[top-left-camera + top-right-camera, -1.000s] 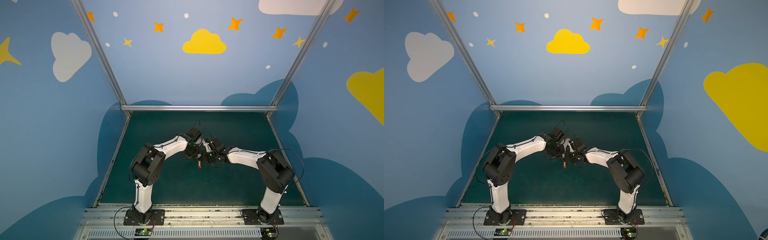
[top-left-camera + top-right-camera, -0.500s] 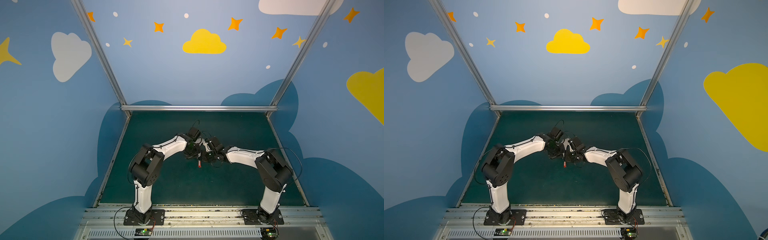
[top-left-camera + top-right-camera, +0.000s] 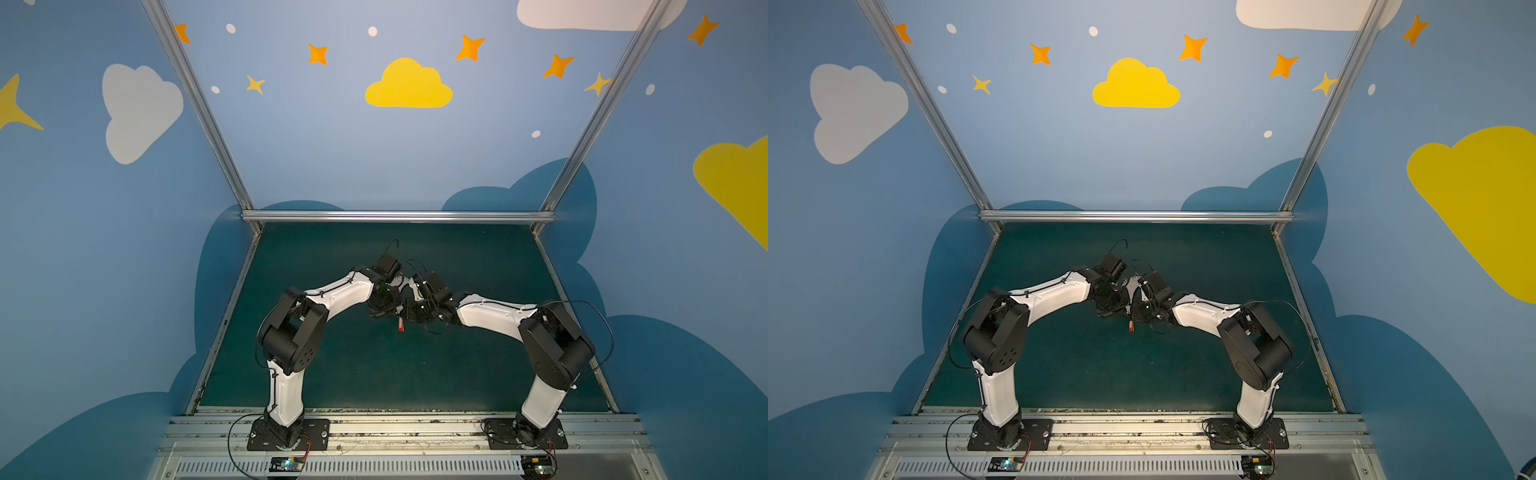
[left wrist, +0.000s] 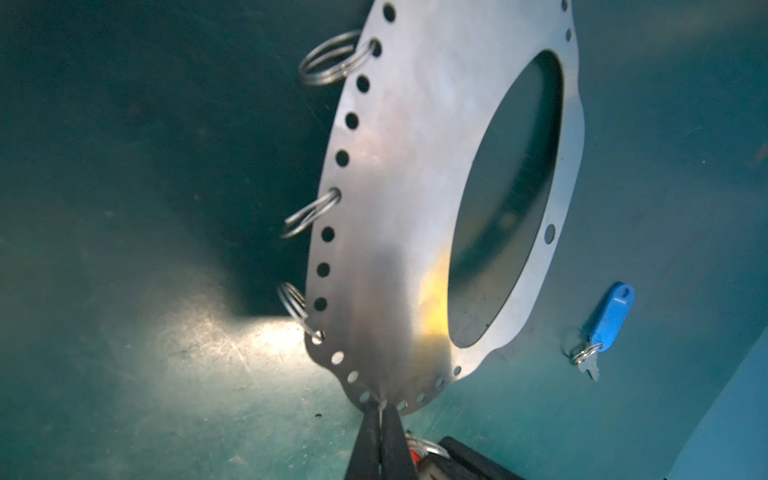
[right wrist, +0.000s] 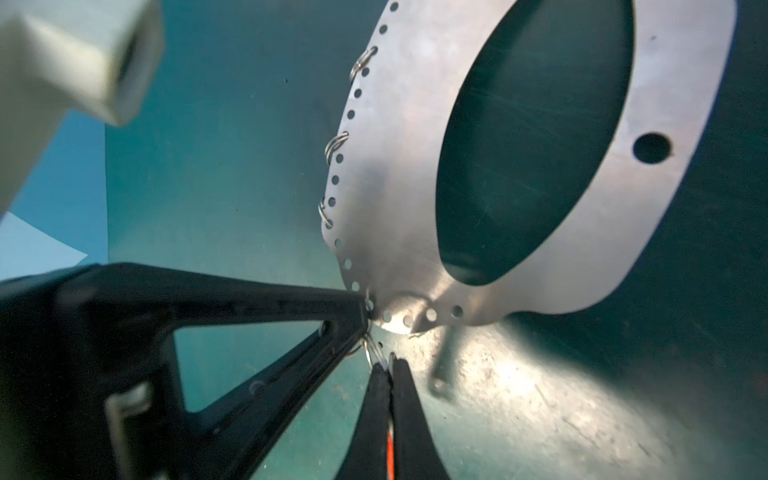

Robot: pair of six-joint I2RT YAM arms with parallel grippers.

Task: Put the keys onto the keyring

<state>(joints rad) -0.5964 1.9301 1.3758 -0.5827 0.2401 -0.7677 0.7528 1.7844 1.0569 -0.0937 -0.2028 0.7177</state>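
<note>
Jaws: both pairs pinched on items.
Your left gripper (image 4: 380, 409) clamps the keyring (image 4: 399, 208) at its edge; your right gripper (image 5: 390, 365) nips the red-tagged key (image 3: 400, 325); 1 blue-tagged key (image 4: 611, 318) lies on the mat (image 4: 124, 332).

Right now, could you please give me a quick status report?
Left gripper shut on keyring edge. Right gripper shut on red-tagged key. Blue-tagged key loose on mat. No obstruction seen.

keyring (image 4: 395, 187): 1 | wire rings (image 4: 328, 58): 3 | blue-tag key (image 4: 611, 318): 1 | red-tag key (image 3: 400, 325): 1
</note>
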